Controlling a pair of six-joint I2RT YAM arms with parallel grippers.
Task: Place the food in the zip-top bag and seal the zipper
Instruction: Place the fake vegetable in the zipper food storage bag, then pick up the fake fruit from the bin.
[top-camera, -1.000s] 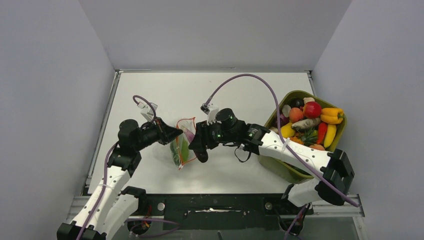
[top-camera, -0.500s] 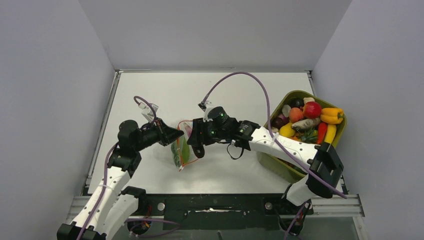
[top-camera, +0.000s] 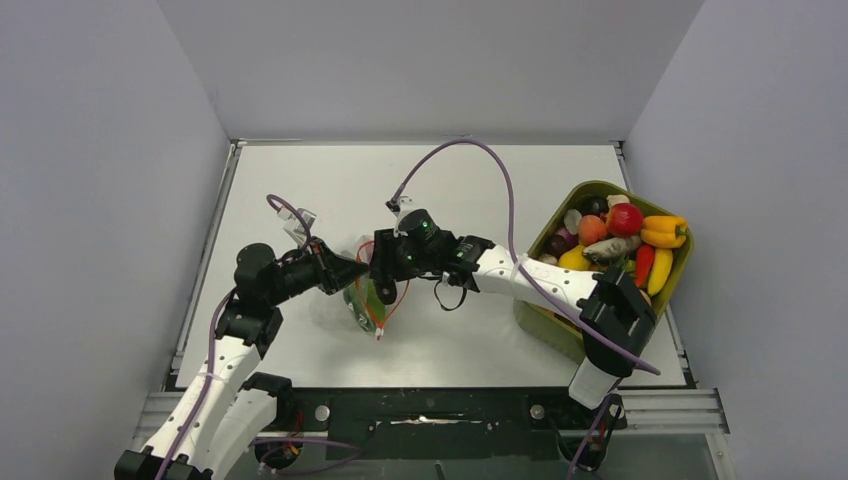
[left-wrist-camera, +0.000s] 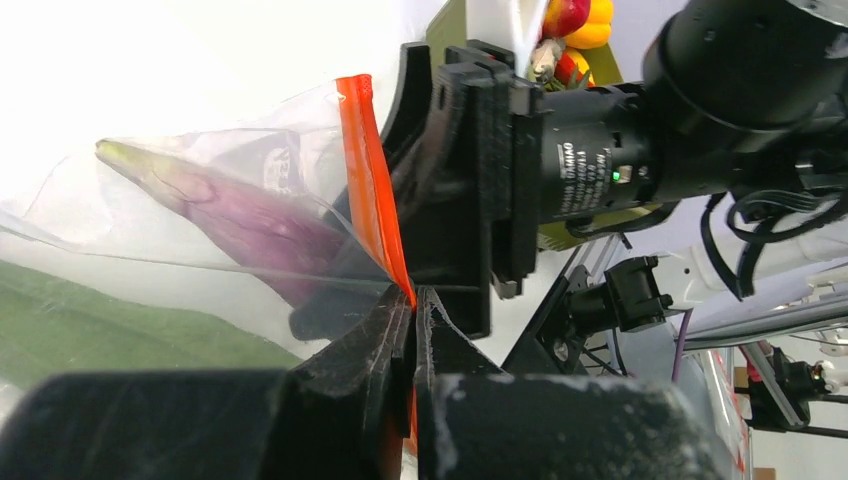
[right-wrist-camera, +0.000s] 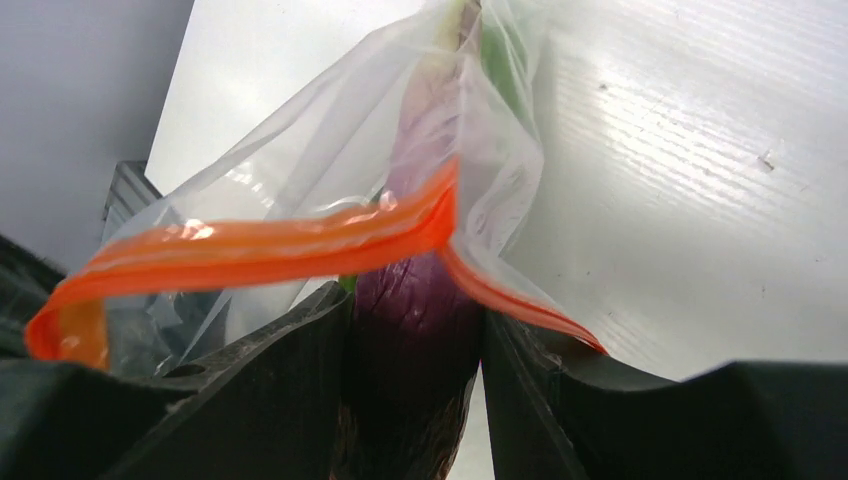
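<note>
Left arm (top-camera: 232, 345): rises from its base at the near-left corner, elbow out left, forearm swung right, wrist aimed at the bag. Left gripper (left-wrist-camera: 412, 300) is pinched fully closed on the zipper (left-wrist-camera: 368, 170), partway along the orange strip, holding that lip of the zip-top bag (left-wrist-camera: 180, 170).

Right arm (top-camera: 545, 285): stretched long across from the near-right base, passing over the near wall of the olive tub (top-camera: 588, 184), wrist turned down-left. The two claws face each other almost nose to nose across the bag mouth. Right gripper (right-wrist-camera: 415, 312) is at a middling width, clamped on a purple toy eggplant (right-wrist-camera: 420, 290). The butt end sits between the fingers, while the body runs through the mouth and the pale tip is deep inside the bag.

The bag sits mid-table (top-camera: 320, 190), between the claws. The zipper lips are apart, one on each side of the eggplant, so it is not sealed. A green piece (left-wrist-camera: 110, 335) is also inside. The rest of the food (top-camera: 665, 230) is piled in the tub at the far right.
</note>
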